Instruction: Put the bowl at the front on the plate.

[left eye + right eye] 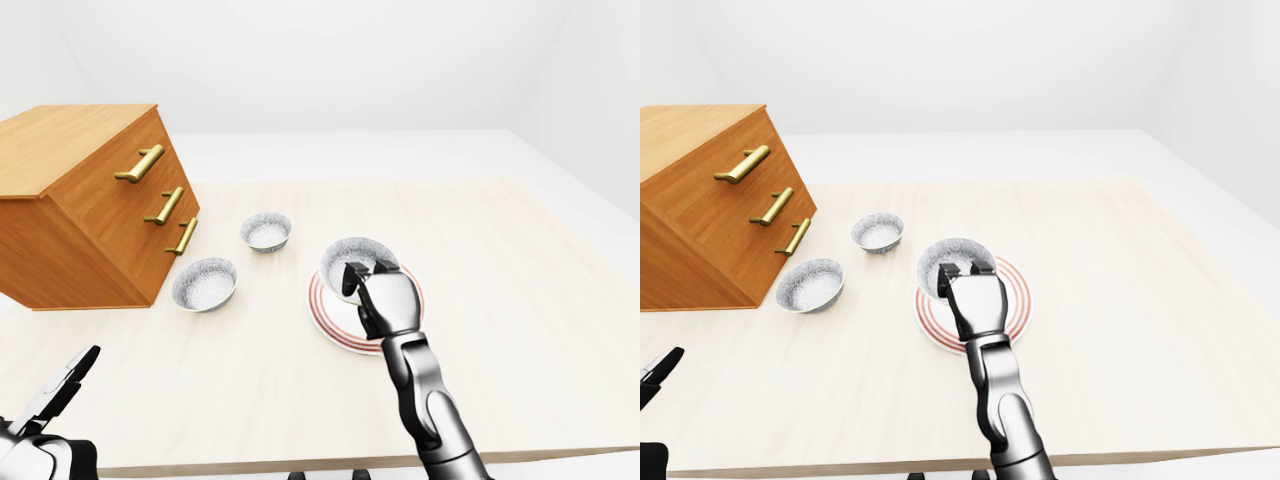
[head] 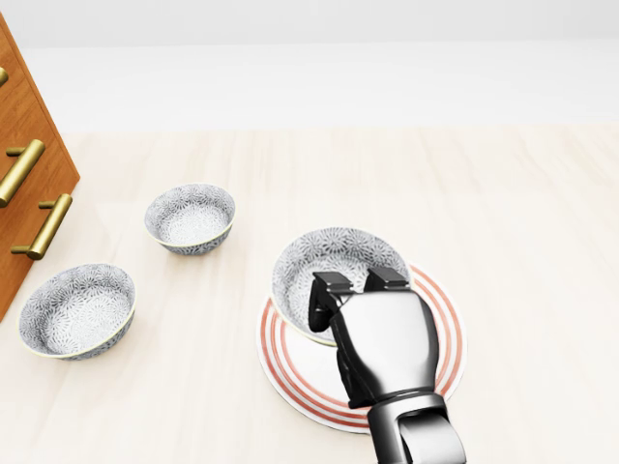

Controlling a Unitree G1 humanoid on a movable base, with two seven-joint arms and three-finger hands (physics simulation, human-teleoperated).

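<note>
Right hand (image 2: 385, 343) is closed on the bowl (image 2: 338, 253). Two dark fingertips (image 2: 334, 282) lie over the rim on the side nearest to the hand, and the thumb presses on the outer wall a little to the left, so the rim is pinched between them. In the head view the bowl is directly above the hand, with its mouth upward, and the metal palm hides its lower part.

The plate (image 2: 447, 333), white with red rings, lies under the hand and the bowl, and its rings show to the right and to the left of the palm. The bowl is over the upper left part of the plate and reaches slightly past the plate's edge there. Whether the bowl's foot touches the plate or hangs just over it, I cannot tell.

To the upper left of the hand, well apart, a second bowl (image 2: 191, 217) sits on the table (image 2: 522, 193). A third bowl (image 2: 77, 309) sits farther left. Beyond them, at the left edge, is a wooden drawer chest (image 1: 85, 210) with brass handles (image 1: 163, 205).

Left hand (image 1: 45, 415) is low in the left corner of the left-eye view, far from the right hand. Its fingers are stretched out and hold nothing.
</note>
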